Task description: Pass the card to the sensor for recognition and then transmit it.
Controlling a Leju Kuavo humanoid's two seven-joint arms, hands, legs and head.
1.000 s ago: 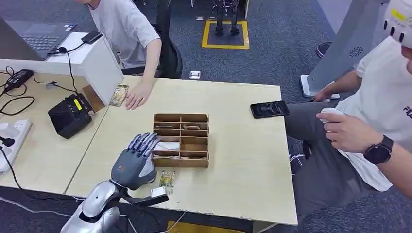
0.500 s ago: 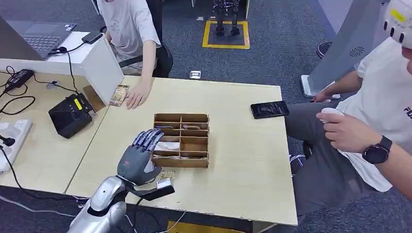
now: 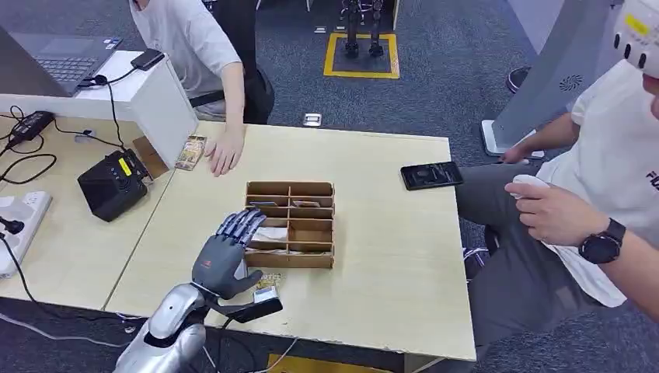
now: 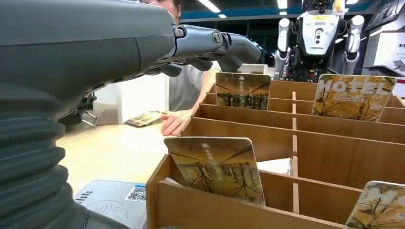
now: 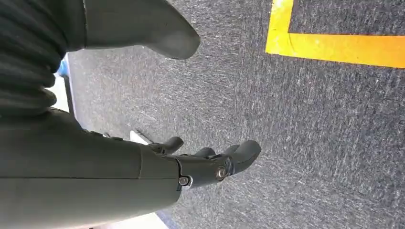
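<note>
Head view, left hand [image 3: 224,260] empty over card box [image 3: 290,224] edge

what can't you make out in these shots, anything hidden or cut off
- Head view: the left hand covers the left end of the wooden rack, so the cards there are hidden.
- Head view: a small card lies by the thumb, partly covered; its print is too small to read.
- Left wrist view: the card in the near slot is cut off below by the rack wall.
- Right wrist view: the right hand hangs over carpet; the table is out of frame.
</note>
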